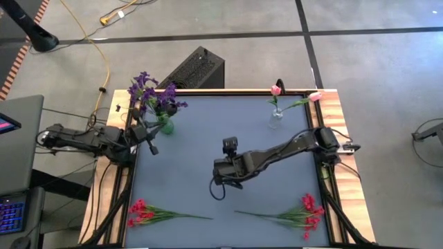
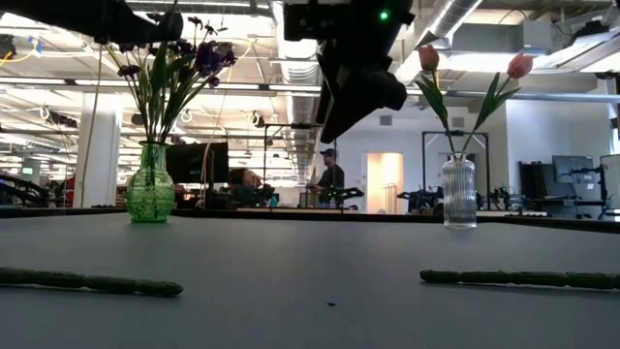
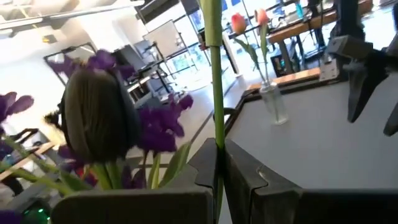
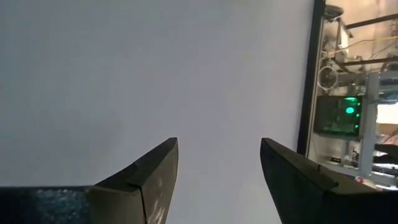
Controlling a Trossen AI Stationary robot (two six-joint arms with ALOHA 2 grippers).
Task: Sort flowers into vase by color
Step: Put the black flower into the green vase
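Fingers of left gripper (image 3: 217, 180) pinched a purple flower stem (image 3: 212, 81) above the green vase (image 1: 165, 125); lowering it straight would seat it among the purple blooms (image 1: 147, 90). Right gripper (image 4: 217, 168) hung spread, empty, mid-table; red sprays (image 1: 142, 211) lay at the near edge

Left gripper (image 3: 219, 163) clamped, right gripper (image 4: 217, 168) agape.

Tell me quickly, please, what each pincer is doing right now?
Left pincer: shut on a green flower stem, by the green vase.
Right pincer: open, empty, above the table.
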